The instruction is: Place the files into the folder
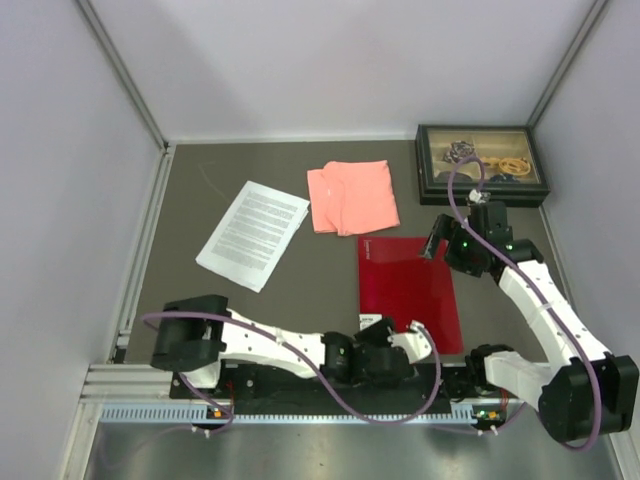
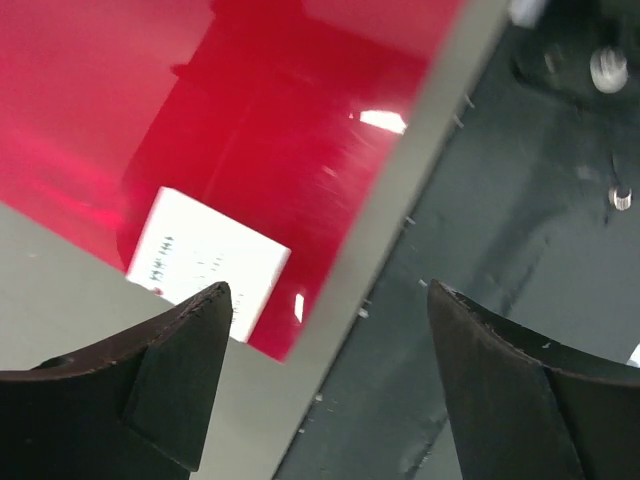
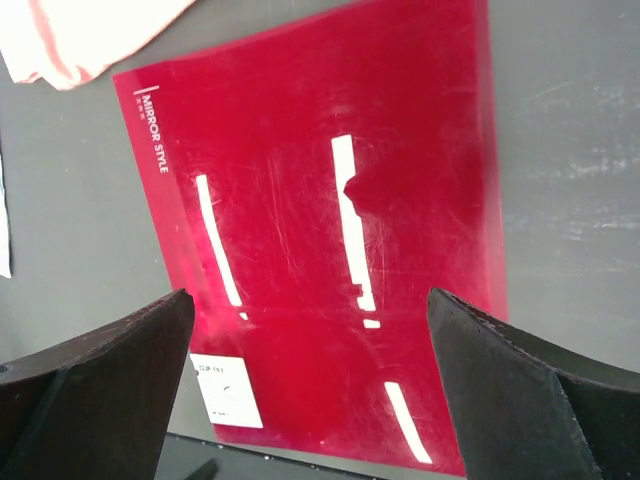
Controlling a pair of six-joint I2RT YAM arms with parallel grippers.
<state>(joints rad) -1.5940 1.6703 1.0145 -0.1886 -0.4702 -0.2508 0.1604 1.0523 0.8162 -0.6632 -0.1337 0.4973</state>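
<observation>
The files (image 1: 252, 233), white sheets of dense black text, lie at the left of the table, far from both grippers. The closed red folder (image 1: 408, 290) lies flat right of centre, with its white label (image 2: 205, 260) at the near left corner. My left gripper (image 1: 378, 325) hovers open at that corner, its fingers (image 2: 190, 350) straddling the table's near edge with nothing between them. The folder (image 2: 250, 130) fills the upper left of the left wrist view. My right gripper (image 1: 436, 240) hangs open over the folder's far right part, and the cover (image 3: 320, 200) shows between its fingers (image 3: 120, 370).
A salmon-pink folded cloth (image 1: 352, 197) lies just beyond the folder, between it and the files. A black framed box (image 1: 481, 163) of small items stands at the back right. The dark mounting rail (image 2: 520, 220) runs along the near table edge. Walls close in on three sides.
</observation>
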